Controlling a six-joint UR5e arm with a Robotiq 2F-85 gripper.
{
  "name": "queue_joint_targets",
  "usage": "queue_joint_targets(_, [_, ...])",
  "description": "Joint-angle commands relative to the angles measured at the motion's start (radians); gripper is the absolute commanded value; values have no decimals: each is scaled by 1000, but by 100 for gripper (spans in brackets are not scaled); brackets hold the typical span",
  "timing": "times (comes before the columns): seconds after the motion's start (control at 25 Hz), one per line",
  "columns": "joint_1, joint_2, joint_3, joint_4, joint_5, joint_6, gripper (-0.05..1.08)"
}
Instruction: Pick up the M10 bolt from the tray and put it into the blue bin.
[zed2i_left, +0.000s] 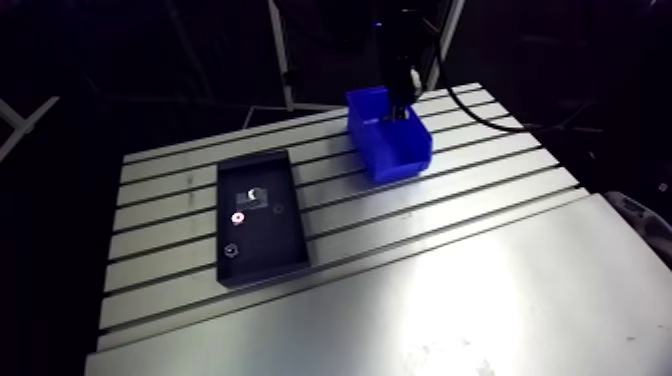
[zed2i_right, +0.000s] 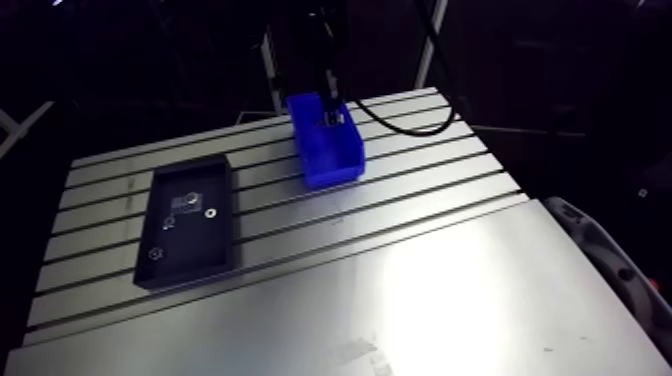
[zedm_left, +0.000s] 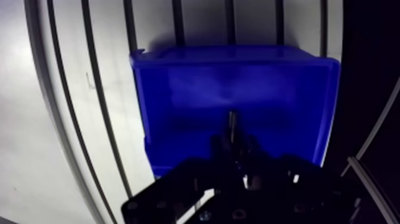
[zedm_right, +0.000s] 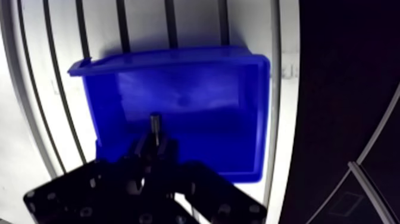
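The blue bin (zed2i_left: 390, 135) stands on the slotted table behind the black tray (zed2i_left: 260, 215). My gripper (zedm_left: 233, 143) hangs directly over the bin's inside, shut on the M10 bolt (zedm_left: 232, 124), whose dark shank sticks out past the fingertips toward the bin floor. In the arm view the gripper (zed2i_left: 400, 105) reaches down into the bin's opening. The bin's floor under the bolt looks bare.
Small parts, among them a washer (zed2i_left: 238, 217) and a nut (zed2i_left: 231, 252), lie in the black tray. The slotted table (zed2i_left: 450, 200) gives way to a smooth plate (zed2i_left: 420, 310) toward the front. A cable (zed2i_left: 480, 110) runs past the bin on the right.
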Motion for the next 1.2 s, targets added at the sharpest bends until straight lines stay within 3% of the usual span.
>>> queue_joint_targets(0.04, [1, 21, 8, -26, 1, -1, 103])
queue_joint_targets(1.2, [1, 57, 26, -37, -1, 5, 101])
